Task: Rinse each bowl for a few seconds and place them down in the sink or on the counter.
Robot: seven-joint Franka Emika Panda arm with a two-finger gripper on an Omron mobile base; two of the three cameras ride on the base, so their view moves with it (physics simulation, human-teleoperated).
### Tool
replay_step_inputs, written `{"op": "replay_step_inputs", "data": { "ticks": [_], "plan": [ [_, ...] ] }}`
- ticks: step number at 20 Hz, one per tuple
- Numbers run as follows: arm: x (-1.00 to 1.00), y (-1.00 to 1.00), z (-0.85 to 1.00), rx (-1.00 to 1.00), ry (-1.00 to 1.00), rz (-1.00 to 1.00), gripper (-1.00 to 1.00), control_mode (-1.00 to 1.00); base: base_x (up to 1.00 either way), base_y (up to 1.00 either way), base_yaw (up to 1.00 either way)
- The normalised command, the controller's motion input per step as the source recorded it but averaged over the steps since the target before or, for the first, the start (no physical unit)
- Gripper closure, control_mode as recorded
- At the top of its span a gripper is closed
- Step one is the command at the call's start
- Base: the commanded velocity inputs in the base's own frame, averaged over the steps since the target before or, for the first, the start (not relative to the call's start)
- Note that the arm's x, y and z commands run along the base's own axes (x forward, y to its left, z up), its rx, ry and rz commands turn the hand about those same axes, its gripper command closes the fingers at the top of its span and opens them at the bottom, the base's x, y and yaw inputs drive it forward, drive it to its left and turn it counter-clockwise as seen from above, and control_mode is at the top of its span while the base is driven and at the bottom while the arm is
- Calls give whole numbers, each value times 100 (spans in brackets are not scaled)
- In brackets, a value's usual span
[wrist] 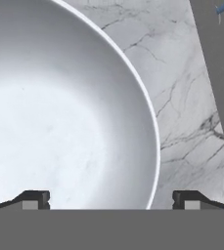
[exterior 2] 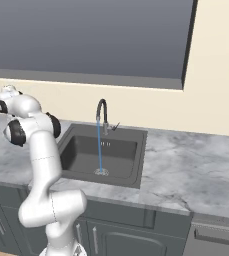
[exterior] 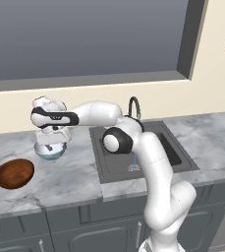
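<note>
Gripper [wrist: 111, 199] wide open, pointing down

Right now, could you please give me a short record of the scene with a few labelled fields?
hand: the hand hangs open directly over the pale bowl, its rim between the fingers
pale bowl: the pale bowl sits on the counter, left of the sink
brown bowl: the brown bowl lies further left on the counter, untouched
sink: the sink has water running from the faucet

- You see the sink [exterior 2: 117, 149] recessed in the counter [exterior 2: 186, 170], right of the arm.
- Water [exterior 2: 100, 150] runs from the faucet [exterior 2: 102, 114] down to the drain [exterior 2: 101, 172].
</note>
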Motion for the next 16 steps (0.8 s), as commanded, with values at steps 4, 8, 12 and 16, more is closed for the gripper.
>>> {"op": "replay_step_inputs", "data": {
  "ticks": [4, 8, 12, 16],
  "plan": [
    [-6, -17, -4, 1, -3, 0, -100, -100, 0, 0, 0],
    [-12, -21, -6, 1, -4, 0, -100, -100, 0, 0, 0],
    [-15, -17, -14, 2, -4, 0, -100, -100, 0, 0, 0],
    [-2, 3, -17, 2, -8, 0, -100, -100, 0, 0, 0]
  ]
}}
